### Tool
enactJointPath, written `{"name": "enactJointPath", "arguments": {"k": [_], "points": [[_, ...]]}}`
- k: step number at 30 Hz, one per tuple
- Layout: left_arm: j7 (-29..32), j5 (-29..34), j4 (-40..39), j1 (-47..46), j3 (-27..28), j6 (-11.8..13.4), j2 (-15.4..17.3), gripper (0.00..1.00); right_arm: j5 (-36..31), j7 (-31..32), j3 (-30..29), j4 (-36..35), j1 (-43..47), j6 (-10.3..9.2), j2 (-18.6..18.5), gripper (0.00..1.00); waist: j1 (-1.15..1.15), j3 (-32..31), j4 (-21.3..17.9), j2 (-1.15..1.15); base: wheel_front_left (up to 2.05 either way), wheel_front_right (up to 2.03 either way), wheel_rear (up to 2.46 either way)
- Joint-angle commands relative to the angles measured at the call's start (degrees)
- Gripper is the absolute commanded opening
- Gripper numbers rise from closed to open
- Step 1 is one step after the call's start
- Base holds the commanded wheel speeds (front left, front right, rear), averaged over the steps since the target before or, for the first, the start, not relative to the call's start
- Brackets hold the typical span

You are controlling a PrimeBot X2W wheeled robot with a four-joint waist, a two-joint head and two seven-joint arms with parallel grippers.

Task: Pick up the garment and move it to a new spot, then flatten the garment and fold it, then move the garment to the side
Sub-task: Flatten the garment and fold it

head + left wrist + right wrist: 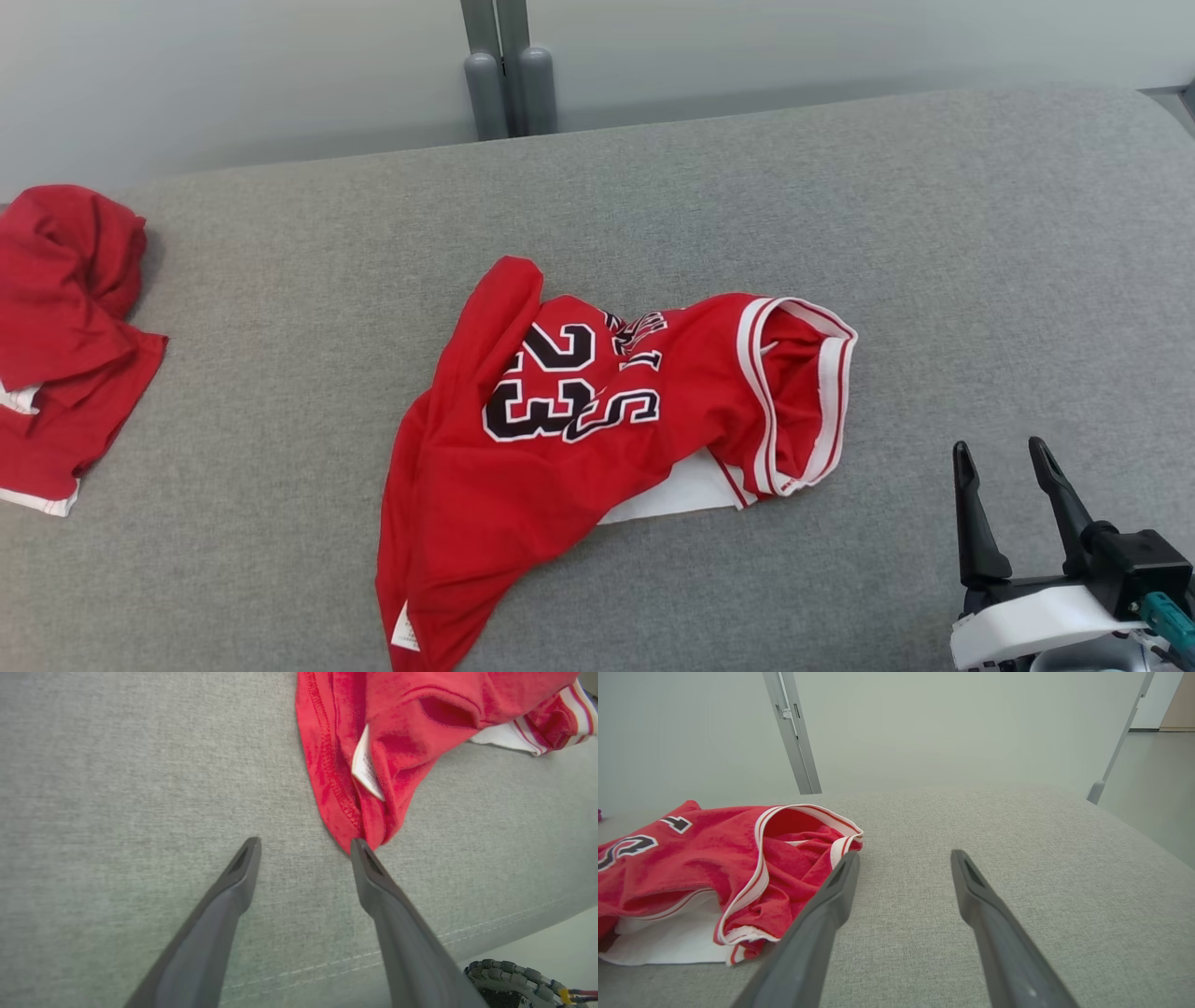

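The red number 23 jersey [579,420] lies crumpled at the middle of the table [840,187]. Left claw [306,842] and right claw [999,446] are both spread, holding nothing. To flatten it well, I would pinch two hem corners and pull them apart slowly, low over the table.
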Motion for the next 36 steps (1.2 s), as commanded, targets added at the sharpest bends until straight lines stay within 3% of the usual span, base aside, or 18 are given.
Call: {"name": "enactJointPath", "arguments": {"k": [1,4,7,11,15,22,31,33,34,36], "points": [[-0.04,0.0,0.05,0.24,2.77,0.17,1.71,1.0,0.32,-0.17,-0.17,0.08,-0.04,-0.02,-0.14,1.0,0.0,-0.19,-0.92,0.0,0.0,0.0,0.0],[-0.03,1.81,-3.31,-1.08,8.37,1.28,2.37,1.0,0.96,-0.17,-0.25,0.14,0.29,-0.02,-0.14,1.0,0.0,-0.38,-1.94,0.0,0.0,0.0,0.0],[-0.03,4.9,-8.22,-3.6,8.21,1.1,2.26,1.0,1.24,-0.17,0.13,0.42,0.43,-0.02,-0.11,1.0,0.0,-0.47,-2.78,0.0,0.0,0.0,0.0],[3.34,9.75,-13.38,-11.47,0.54,0.48,1.11,1.0,1.64,-0.17,1.06,0.75,-0.9,-0.02,-0.13,1.0,0.0,-0.26,-4.46,0.0,0.0,0.0,0.0],[8.03,12.1,-13.1,-23.05,-9.57,0.08,-2.45,1.0,1.88,-0.17,2.74,0.93,-2.44,-0.02,-0.11,1.0,0.0,0.92,-7.19,0.0,0.0,0.0,0.0],[14.6,11.57,-2.33,-39.79,-25.02,0.08,-8.9,1.0,3.59,-0.17,3.95,1.33,-4.45,-0.02,-0.12,1.0,0.0,3.42,-13.75,0.0,0.0,0.0,0.0],[21.89,12.13,18.86,-47.87,-29.81,0.36,-10.96,0.98,5.24,-0.17,4.09,1.85,-4.29,-0.02,-0.08,1.0,0.0,4.96,-19.96,0.0,0.0,0.0,0.0],[23.07,11.92,21.31,-48.71,-30.58,0.19,-11.08,0.4,5.43,-0.17,4.17,1.9,-4.2,-0.02,-0.07,1.0,0.0,5.03,-20.57,0.0,0.0,0.0,0.0],[23.26,11.83,22.31,-49.04,-30.83,0.14,-11.13,0.01,5.56,-0.17,4.09,1.92,-4.18,-0.02,-0.1,1.0,0.0,5.02,-20.74,0.0,0.0,0.0,0.0],[23.31,11.12,24.03,-49.03,-31.43,0.03,-11.52,0.0,5.72,-0.17,4.03,1.93,-4.22,-0.02,-0.1,1.0,0.0,4.96,-21.08,0.0,0.0,0.0,0.0]]}}
